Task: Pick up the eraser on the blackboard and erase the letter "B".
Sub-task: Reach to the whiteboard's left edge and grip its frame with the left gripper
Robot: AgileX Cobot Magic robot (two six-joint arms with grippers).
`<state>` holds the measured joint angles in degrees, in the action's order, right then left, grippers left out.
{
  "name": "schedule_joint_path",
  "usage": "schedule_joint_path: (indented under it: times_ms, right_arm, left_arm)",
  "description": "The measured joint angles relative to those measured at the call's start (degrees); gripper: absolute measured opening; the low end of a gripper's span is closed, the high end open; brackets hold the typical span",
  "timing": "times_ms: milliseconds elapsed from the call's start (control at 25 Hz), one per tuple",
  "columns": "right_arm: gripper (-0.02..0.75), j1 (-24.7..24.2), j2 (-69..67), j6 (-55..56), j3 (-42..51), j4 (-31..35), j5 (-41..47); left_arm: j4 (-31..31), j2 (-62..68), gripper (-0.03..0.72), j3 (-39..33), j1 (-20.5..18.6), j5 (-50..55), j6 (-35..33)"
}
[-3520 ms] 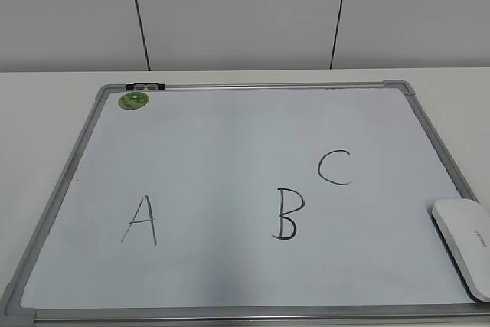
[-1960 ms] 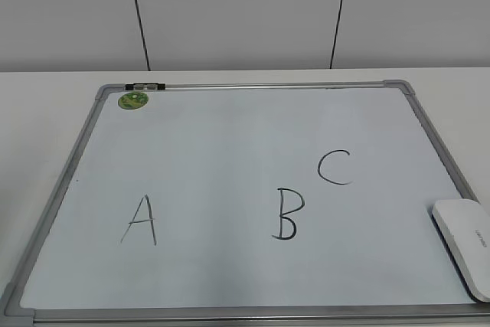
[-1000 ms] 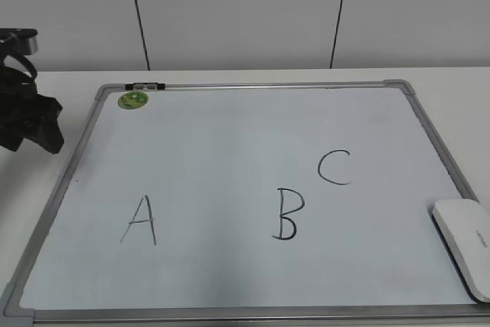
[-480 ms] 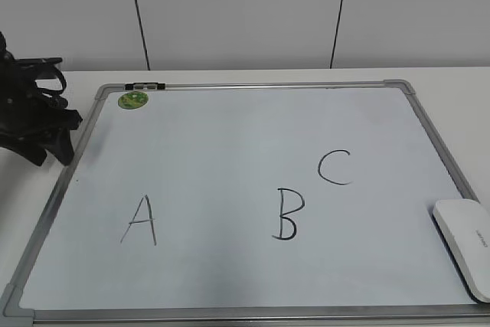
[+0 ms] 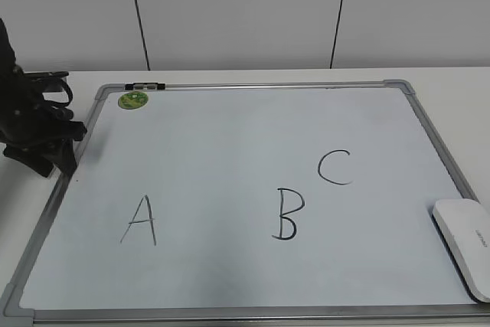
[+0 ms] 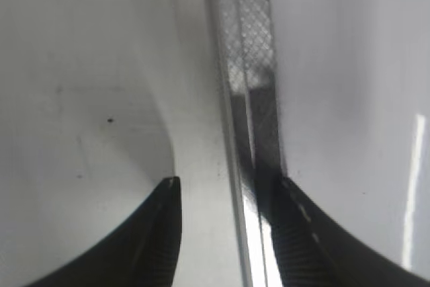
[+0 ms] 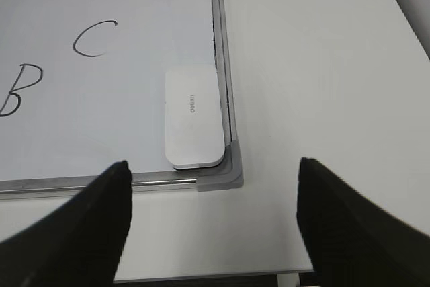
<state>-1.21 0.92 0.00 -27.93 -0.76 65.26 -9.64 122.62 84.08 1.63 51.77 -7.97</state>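
The blackboard (image 5: 253,86) lies flat on the table, a white board in a grey frame. The black letter "B" (image 5: 287,214) is at its lower middle and also shows in the right wrist view (image 7: 17,89). The white eraser (image 5: 467,246) lies on the board's near right corner. In the right wrist view the eraser (image 7: 193,115) is just ahead of my open, empty right gripper (image 7: 213,164), which stays out of the exterior view. My left gripper (image 5: 57,162) is open over the board's left frame rail (image 6: 248,99), which runs between its fingers (image 6: 171,196).
An "A" (image 5: 140,220) and a "C" (image 5: 334,168) are also written on the board. A round green magnet (image 5: 133,99) sits at its far left corner. The table's front edge (image 7: 208,275) is close below the right gripper.
My left arm has come in from the left and moved down to the board's left frame. The eraser and the letters have not moved.
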Motion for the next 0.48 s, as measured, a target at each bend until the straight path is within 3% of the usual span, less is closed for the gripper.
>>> schedule_joint_path:
  times_ms: [480]
  right_arm:
    - [0.567, 0.0, 0.0, 0.0, 0.0, 0.0, 0.0]
  left_arm:
    - [-0.3, 0.1, 0.183, 0.1, 0.0, 0.0, -0.1]
